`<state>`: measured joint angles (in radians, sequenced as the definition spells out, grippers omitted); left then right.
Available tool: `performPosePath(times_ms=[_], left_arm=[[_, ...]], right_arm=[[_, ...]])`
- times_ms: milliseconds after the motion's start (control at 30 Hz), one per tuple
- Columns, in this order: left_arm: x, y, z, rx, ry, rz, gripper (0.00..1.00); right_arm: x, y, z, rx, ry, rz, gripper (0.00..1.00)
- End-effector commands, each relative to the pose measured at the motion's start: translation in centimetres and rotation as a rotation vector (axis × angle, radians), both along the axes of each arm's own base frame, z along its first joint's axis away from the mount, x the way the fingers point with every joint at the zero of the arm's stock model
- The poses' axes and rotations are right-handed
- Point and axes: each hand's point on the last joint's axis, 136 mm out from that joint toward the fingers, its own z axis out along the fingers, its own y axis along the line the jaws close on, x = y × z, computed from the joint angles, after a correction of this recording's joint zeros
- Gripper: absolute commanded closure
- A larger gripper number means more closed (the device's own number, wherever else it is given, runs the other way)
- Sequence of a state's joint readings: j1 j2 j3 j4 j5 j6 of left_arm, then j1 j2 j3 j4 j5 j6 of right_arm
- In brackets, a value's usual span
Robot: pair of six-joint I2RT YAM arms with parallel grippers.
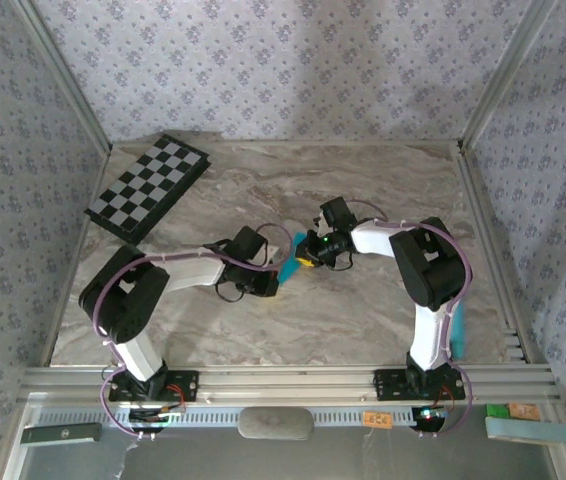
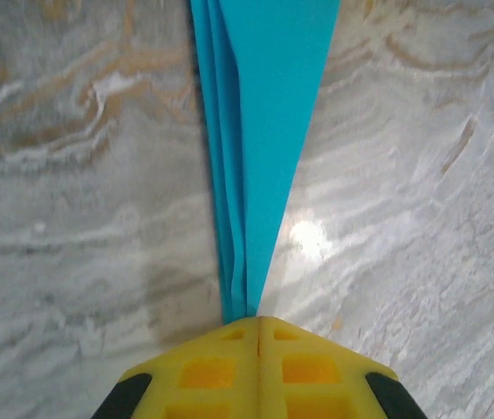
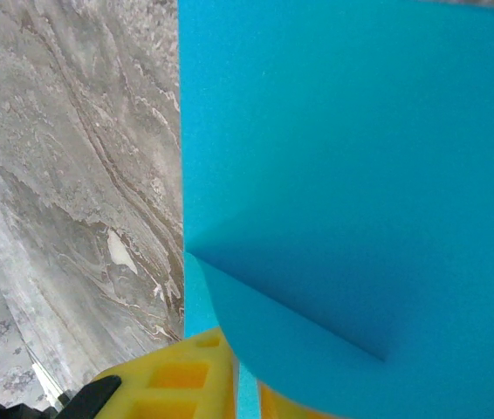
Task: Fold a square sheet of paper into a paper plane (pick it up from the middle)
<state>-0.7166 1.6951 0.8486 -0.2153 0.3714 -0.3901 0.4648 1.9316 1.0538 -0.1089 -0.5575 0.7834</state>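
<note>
**Top external view: nearly folded, pinched from one side**

Finds the paper plane (image 1: 291, 268) low over the middle of the marble tabletop (image 1: 363, 320), between the two arms and well apart from the checkerboard (image 1: 149, 186) at the far left. Through the left wrist camera, tapers to a narrow tip with several lengthwise layers, that tip clamped in the fully closed left pincer (image 2: 257, 327). Through the right wrist camera, spreads as a broad turquoise face with one flap curling loose over a finger; not yet nipped by the right pincer (image 3: 245, 384), jaws part open around the paper. Judged from this: main lengthwise folds made, no flat square left. Probably left: pressing that loose flap down, sharpening the wing creases, then setting down and letting go. Cannot tell whether resting on the tabletop or held just above.
</note>
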Motion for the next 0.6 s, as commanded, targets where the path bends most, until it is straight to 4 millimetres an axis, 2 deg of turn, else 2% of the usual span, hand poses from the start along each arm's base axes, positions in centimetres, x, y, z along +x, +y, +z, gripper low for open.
performPosePath(times_ms=[0,133,267,333,433,567], left_arm=[[-4.8,5.1,-2.6,0.222,0.159,-0.021,1.00],[-3.4,4.2,0.2,0.164,0.093,-0.004,1.00],[-0.7,1.9,4.4,-0.001,-0.020,0.054,1.00],[0.6,0.4,5.6,-0.088,-0.051,0.094,1.00],[2.0,-1.5,6.0,-0.171,-0.050,0.134,1.00],[3.3,-3.5,4.8,-0.202,-0.016,0.158,1.00]], right_arm=[[-3.3,-4.6,-6.4,-0.256,0.153,-0.042,0.83],[-3.4,-4.2,-6.1,-0.240,0.150,-0.035,0.83],[-3.5,-2.8,-4.7,-0.173,0.134,-0.030,0.83],[-3.5,-2.0,-3.7,-0.139,0.122,-0.027,0.83],[-3.3,-1.0,-2.4,-0.097,0.101,-0.023,0.83],[-2.7,-0.6,-1.3,-0.065,0.070,-0.020,0.83]])
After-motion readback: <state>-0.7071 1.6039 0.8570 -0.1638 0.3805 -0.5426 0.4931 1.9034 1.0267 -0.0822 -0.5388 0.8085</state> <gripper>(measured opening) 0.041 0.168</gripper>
